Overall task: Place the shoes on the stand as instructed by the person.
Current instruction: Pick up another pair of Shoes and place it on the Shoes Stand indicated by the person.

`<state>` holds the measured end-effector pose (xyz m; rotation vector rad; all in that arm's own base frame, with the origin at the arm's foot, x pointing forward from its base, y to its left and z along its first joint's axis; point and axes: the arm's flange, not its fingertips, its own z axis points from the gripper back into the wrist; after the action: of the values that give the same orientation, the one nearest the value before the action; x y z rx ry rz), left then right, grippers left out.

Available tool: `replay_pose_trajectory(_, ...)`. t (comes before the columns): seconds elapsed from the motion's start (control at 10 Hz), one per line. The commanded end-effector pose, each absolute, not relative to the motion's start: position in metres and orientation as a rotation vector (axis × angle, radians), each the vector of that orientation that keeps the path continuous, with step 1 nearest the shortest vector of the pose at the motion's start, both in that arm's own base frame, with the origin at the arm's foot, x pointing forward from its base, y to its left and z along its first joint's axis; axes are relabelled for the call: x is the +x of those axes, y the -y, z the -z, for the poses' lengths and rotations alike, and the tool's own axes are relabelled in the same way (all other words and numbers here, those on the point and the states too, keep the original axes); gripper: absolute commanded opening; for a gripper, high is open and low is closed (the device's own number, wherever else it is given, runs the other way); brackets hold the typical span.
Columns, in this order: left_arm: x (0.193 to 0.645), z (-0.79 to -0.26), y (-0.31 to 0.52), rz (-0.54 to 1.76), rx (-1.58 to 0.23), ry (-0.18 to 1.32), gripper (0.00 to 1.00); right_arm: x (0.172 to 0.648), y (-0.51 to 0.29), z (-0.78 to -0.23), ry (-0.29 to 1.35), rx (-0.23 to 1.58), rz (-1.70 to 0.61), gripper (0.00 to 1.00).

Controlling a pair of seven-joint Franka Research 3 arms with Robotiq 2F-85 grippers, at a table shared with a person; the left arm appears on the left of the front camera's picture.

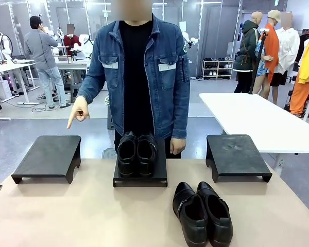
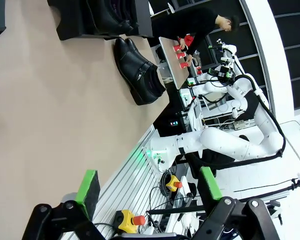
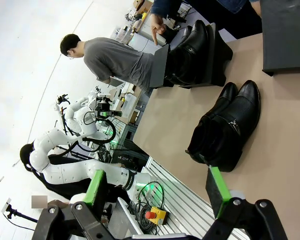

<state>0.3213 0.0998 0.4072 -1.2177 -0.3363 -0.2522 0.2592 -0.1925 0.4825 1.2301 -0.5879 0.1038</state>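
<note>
Both sets of fingers stand spread and empty: left gripper (image 2: 149, 187), right gripper (image 3: 156, 187). One strapped pair (image 1: 202, 213) lies loose on the table (image 1: 67, 216) near the robot; another strapped pair (image 1: 136, 153) sits on the middle stand (image 1: 140, 180). The person's hand (image 1: 78, 114) points down at the left stand (image 1: 46, 154) — probably where the loose pair belongs.

Person (image 1: 139, 67) wore a blue denim jacket, long sleeves, pale strips on both chest pockets, a small badge on one upper sleeve; black shirt under it. Left gripper (image 2: 149, 184) was black, linked fingers with silver pivot screws, green pads (image 2: 88, 186). Right gripper (image 3: 156, 186) looked alike: black, green pads.
</note>
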Motion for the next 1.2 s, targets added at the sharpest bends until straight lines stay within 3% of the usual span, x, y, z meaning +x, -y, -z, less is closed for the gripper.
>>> replay_pose_trajectory(0.0,0.316,-0.408,-0.099,0.265,-1.224,0.334,1.00,0.259,0.193,-0.483,0.605,1.234,-0.119,1.00)
replay_pose_trajectory(0.8,0.321,-0.407,-0.100,0.252,-1.218,0.336,1.00,0.259,0.193,-0.483,0.605,1.234,-0.119,1.00)
replay_pose_trajectory(1.1,0.338,-0.473,-0.036,0.279,-1.112,0.325,1.00,0.259,0.193,-0.483,0.605,1.234,-0.119,1.00)
